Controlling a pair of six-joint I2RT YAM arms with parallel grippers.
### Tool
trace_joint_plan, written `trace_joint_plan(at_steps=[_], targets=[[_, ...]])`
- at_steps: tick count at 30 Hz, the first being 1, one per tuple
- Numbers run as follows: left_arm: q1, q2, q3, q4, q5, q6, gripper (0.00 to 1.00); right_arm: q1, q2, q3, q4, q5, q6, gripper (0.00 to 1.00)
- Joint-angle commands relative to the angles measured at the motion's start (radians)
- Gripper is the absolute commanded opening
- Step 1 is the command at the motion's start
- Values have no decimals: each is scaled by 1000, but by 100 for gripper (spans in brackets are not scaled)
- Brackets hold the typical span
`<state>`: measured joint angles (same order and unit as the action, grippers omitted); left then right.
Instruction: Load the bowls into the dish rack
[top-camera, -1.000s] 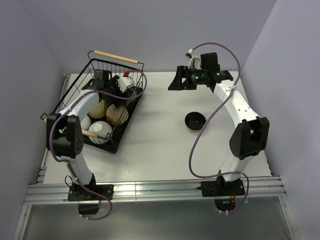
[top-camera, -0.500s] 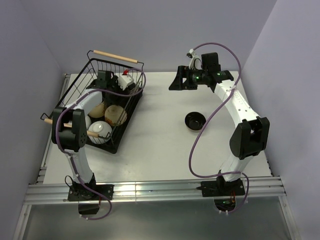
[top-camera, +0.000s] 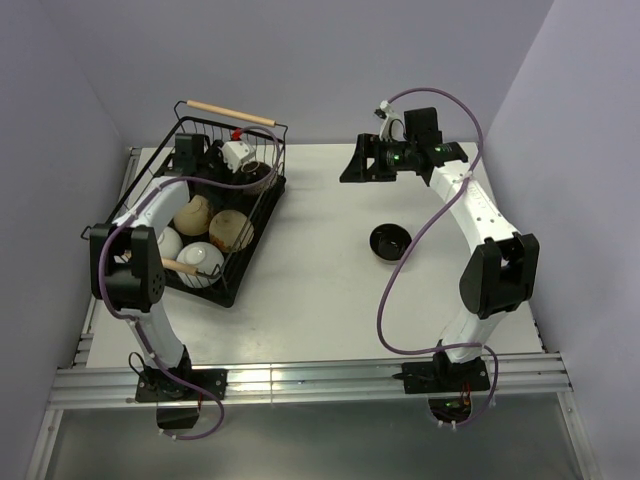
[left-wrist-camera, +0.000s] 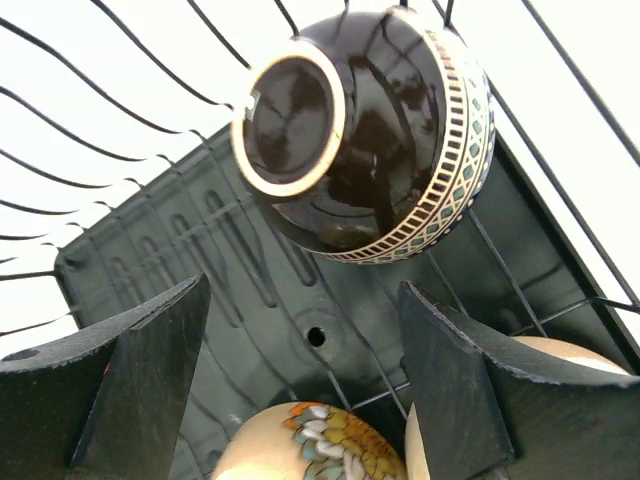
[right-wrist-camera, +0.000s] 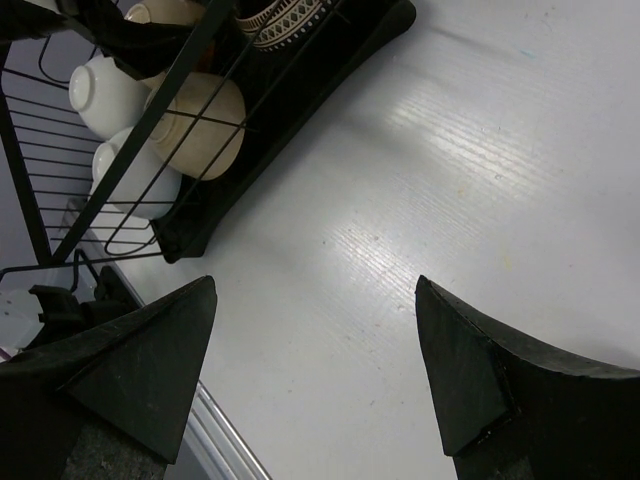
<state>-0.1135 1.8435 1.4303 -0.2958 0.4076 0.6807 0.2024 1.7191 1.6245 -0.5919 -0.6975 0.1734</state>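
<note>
Five bowls sit in the rack. One black bowl, at its 3 o'clock on the worktop, remains. The left pincer and right pincer are spread, empty.

No legible text, label, brand, number or sign in any view. Only markings seen were decoration, not lettering: geometric diamond band round rim of brown bowl, leaf-like painted motif on cream bowl.
</note>
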Motion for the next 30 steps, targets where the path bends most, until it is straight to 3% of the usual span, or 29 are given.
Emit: trace_joint_plan(at_steps=[1, 8, 18, 30], targets=[[0, -47, 21, 24, 77, 26, 82, -9, -23, 9, 18, -11, -9, 87], [0, -104, -123, 174, 198, 163, 86, -12, -23, 6, 20, -4, -11, 87], [20, -60, -154, 233, 310, 423, 86, -18, -15, 0, 21, -4, -9, 87], [63, 63, 16, 5, 448, 730, 86, -31, 5, 14, 4, -8, -14, 87]])
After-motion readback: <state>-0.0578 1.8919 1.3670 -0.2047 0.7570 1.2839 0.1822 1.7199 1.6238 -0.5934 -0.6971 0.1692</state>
